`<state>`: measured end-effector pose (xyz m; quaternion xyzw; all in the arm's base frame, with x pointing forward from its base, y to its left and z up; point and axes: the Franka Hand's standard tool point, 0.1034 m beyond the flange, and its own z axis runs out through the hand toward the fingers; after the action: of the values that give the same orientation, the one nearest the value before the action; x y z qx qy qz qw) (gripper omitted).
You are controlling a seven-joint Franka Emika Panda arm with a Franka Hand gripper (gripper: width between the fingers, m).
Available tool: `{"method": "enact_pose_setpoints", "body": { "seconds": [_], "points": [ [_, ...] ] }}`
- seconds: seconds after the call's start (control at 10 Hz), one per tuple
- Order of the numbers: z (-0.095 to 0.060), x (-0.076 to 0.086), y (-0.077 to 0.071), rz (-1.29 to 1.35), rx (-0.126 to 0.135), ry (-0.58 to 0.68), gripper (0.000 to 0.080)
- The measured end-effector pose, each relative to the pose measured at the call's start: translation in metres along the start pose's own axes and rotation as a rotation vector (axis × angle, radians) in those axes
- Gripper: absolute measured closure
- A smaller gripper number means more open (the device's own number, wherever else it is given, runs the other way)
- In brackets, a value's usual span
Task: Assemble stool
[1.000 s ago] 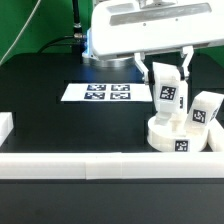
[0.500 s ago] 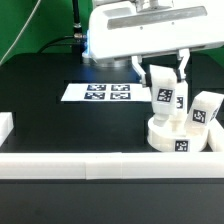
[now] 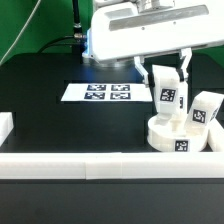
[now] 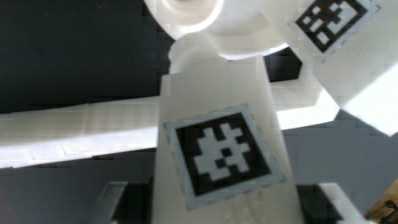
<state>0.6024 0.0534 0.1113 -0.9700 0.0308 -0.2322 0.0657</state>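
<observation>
The round white seat (image 3: 176,137) lies at the exterior view's right, next to the front rail. One white tagged leg (image 3: 201,112) stands on its right side. My gripper (image 3: 166,79) is shut on a second tagged leg (image 3: 166,96), holding it nearly upright with its lower end on or just above the seat's left part. In the wrist view the held leg (image 4: 217,140) fills the middle between my two fingers (image 4: 118,202), with the seat (image 4: 199,22) and the other leg (image 4: 338,28) beyond it. A third leg stands on the seat, partly hidden behind the held leg.
The marker board (image 3: 100,93) lies flat on the black table, left of the seat. A long white rail (image 3: 90,165) runs along the front edge, with a short white piece (image 3: 5,126) at the left. The arm's white body (image 3: 150,30) hangs above.
The held leg and the gripper have shifted only slightly over the seat, with a small turn or tilt. Nothing else has moved.
</observation>
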Motion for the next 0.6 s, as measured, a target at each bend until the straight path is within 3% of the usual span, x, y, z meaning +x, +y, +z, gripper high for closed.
{"method": "enact_pose_setpoints", "body": {
  "seconds": [0.4, 0.6],
  "points": [
    [0.005, -0.019, 0.01, 0.032, 0.01, -0.048, 0.0474],
    [0.005, -0.019, 0.01, 0.032, 0.012, -0.049, 0.0474]
  ]
}}
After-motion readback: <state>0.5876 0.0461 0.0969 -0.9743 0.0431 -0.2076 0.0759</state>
